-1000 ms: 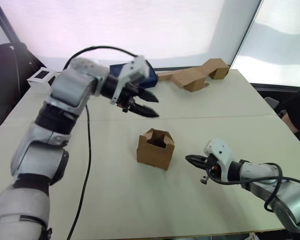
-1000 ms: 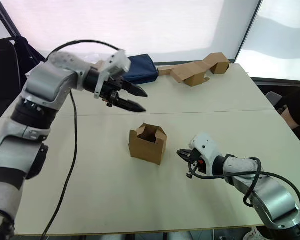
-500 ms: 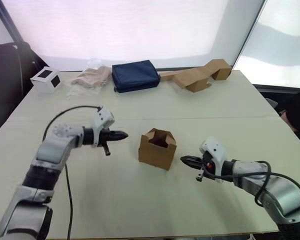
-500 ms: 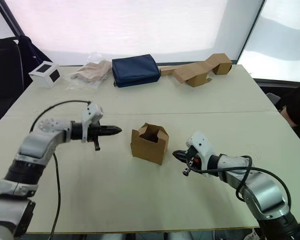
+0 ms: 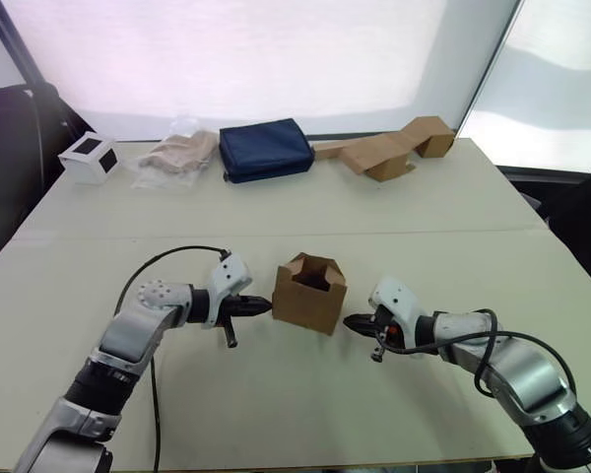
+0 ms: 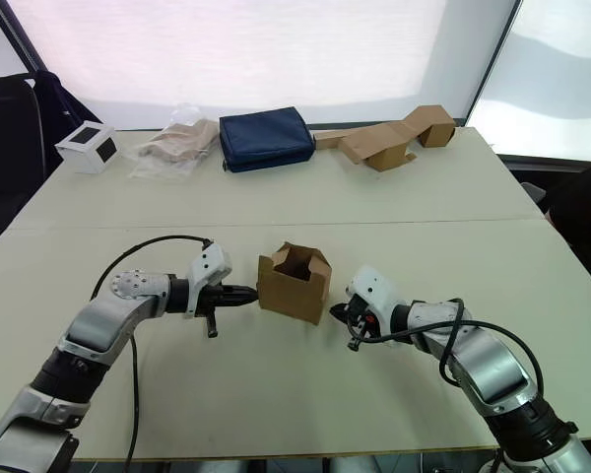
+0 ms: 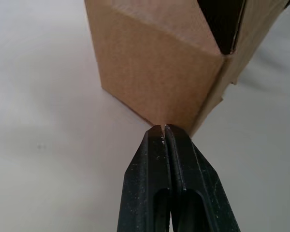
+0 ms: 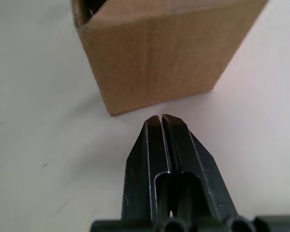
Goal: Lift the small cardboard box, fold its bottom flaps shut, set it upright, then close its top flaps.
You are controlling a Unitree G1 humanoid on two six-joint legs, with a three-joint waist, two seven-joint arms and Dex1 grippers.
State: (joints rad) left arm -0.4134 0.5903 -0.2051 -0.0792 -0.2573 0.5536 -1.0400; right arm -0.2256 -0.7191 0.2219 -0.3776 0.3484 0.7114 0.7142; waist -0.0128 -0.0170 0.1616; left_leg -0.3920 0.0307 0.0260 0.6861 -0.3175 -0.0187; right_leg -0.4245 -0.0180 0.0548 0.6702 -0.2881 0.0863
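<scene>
Small cardboard box (image 5: 308,294) stood on the tabletop (image 5: 305,394), flanked by left gripper (image 5: 264,306) and right gripper (image 5: 351,321), each with fingers pressed together, tips just beside its walls.

**Two grippers flanking the box**

The small cardboard box (image 5: 309,294) is sitting upright on the table (image 5: 276,394), its top flaps (image 5: 313,270) standing open. The left gripper (image 5: 263,305) is pointing at its left wall, the right gripper (image 5: 352,321) lying just beside its right wall.
</scene>
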